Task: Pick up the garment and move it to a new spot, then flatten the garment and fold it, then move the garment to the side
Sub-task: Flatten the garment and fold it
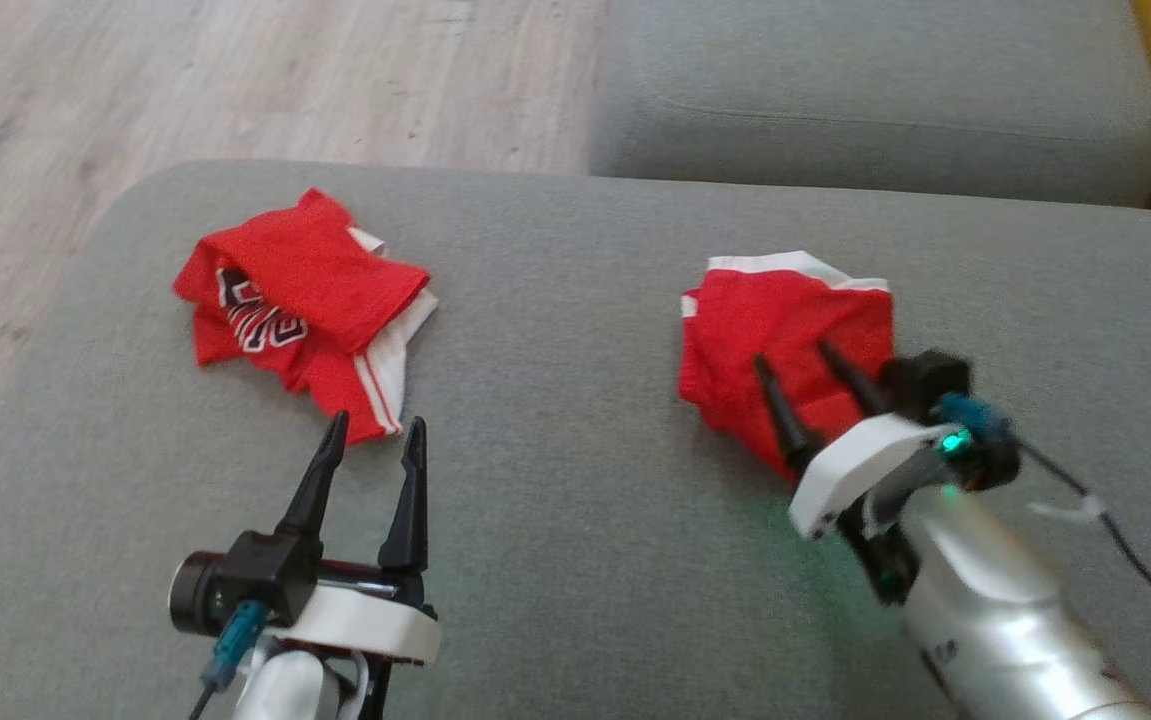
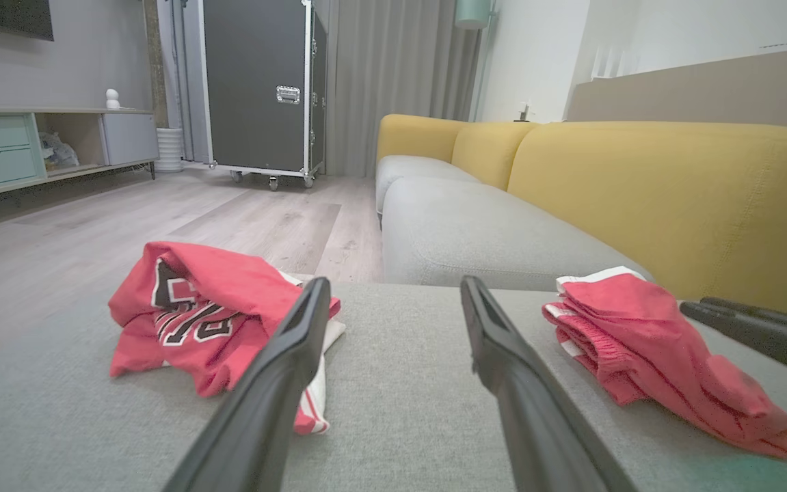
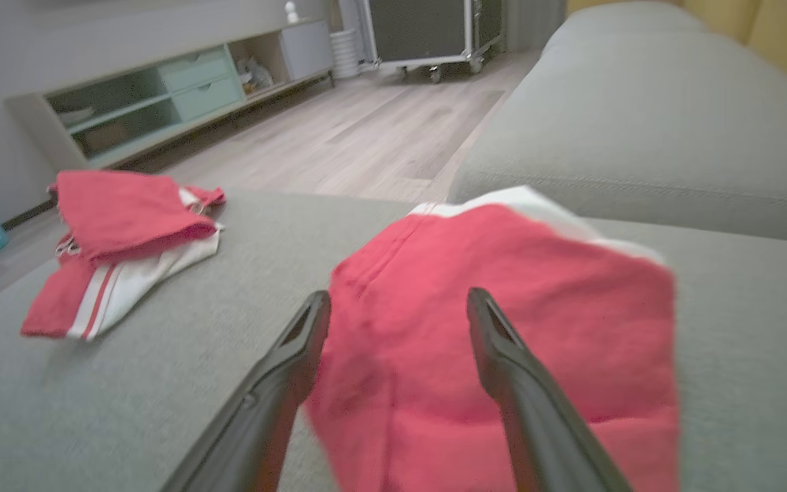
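The right pincer [image 1: 790,355] is wide open and empty, with the folded garment [image 1: 785,305] just beneath its fingertips. Risk: pinching only the top layer could undo the fold. The left pincer [image 1: 375,428] is also open and empty.

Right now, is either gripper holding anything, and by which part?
Nothing is held. The left gripper is open near the crumpled red jersey. The right gripper is open over the folded red garment, pinching no cloth.

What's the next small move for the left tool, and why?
Probably ease the left tool forward and shut it on the near hem of the crumpled red-and-white lettered jersey: the tool is open with that hem just ahead, and the jersey lies unfolded.
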Controlling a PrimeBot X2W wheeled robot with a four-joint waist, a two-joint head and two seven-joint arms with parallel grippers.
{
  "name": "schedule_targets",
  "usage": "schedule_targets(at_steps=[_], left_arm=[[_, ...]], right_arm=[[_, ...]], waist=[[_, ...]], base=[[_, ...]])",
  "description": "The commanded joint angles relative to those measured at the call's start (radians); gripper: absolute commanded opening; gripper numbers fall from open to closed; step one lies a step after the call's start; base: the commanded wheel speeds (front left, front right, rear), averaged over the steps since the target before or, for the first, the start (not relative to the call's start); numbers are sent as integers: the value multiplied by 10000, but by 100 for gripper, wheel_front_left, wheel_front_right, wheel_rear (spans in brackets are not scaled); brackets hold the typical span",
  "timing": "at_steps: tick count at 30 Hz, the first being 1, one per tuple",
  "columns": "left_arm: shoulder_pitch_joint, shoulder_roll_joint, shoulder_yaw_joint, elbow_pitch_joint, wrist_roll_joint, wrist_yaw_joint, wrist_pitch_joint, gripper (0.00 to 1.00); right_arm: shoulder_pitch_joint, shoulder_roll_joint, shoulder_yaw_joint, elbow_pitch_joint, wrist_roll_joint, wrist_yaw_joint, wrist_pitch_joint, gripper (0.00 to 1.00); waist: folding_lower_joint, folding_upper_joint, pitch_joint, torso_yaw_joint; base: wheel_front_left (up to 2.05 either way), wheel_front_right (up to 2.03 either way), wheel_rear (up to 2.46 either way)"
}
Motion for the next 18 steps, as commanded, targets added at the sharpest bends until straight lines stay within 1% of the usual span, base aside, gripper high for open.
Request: schedule_targets(at_steps=[1,3,4,8,11,14,18], left_arm=[[-232,58,379,-422,-66,75,-95,100],[-219,58,425,-497,-78,88,-95,100],[-219,58,425,-497,-78,88,-95,100],[-242,58,477,-668,-87,92,-95,100],[-306,58,517,-771,-115,90,-95,100],[-315,58,502,-856,-168,89,-95,100],[-272,58,452,-861,-193,65,-95,100]], right_arm=[[-152,-160,-261,-639,39,33,-137,100],[60,-303,-791,-1183,-135,33,-137,100],[60,-303,-791,-1183,-135,33,-137,100],[543,-460,-2146,-2339,-963,33,-137,100],[1085,-268,-3324,-3228,-1739,33,-137,100],[1769,26,-4264,-4065,-2530,33,-137,100],[2633,298,-5065,-5003,-3008,33,-137,100]], waist=[[0,0,-108,-307],[0,0,-162,-544],[0,0,-162,-544],[0,0,-157,-1013],[0,0,-129,-1308],[0,0,-79,-1551],[0,0,0,-1806]], base=[[0,0,0],[0,0,0],[0,0,0],[0,0,0],[0,0,0],[0,0,0],[0,0,0]])
